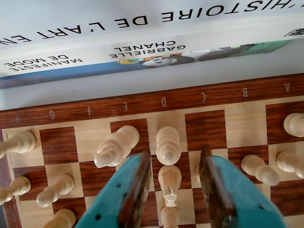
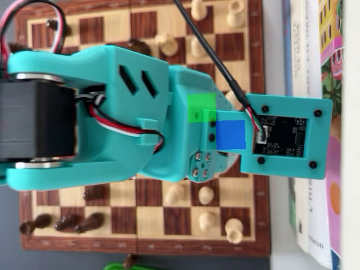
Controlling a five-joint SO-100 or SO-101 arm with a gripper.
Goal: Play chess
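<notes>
The teal pincer [image 1: 172, 190] fills the bottom of the wrist view, its two fingers [image 1: 137, 190] spread apart with a clear gap between them. In that gap stands a pale piece with a notched top on the board [image 1: 142, 102], touching neither finger as far as can be seen; a second pale piece [image 1: 169, 216] sits just below it at the frame's lower edge. Just beyond the fingertips, in the same file, is a taller pale piece [image 1: 168, 144], and to its left a large pale piece [image 1: 116, 145] leans toward the lower left. Pale pawns [image 1: 56, 189] stand at the left, and others [image 1: 260, 169] at the right, near the right finger. The board's rim carries letters, with D and C nearest above the pincer. Past the rim lie stacked books [image 1: 142, 52], their spines facing the camera. In the overhead view the arm [image 2: 112, 112] covers the middle of the board [image 2: 259, 225], hiding the pincer and the notched piece; pale pieces [image 2: 206, 195] show beside the books [image 2: 315, 225] on the right, dark pieces [image 2: 73, 222] at the lower left. The desk [image 2: 11, 247] shows grey at the lower left corner.
</notes>
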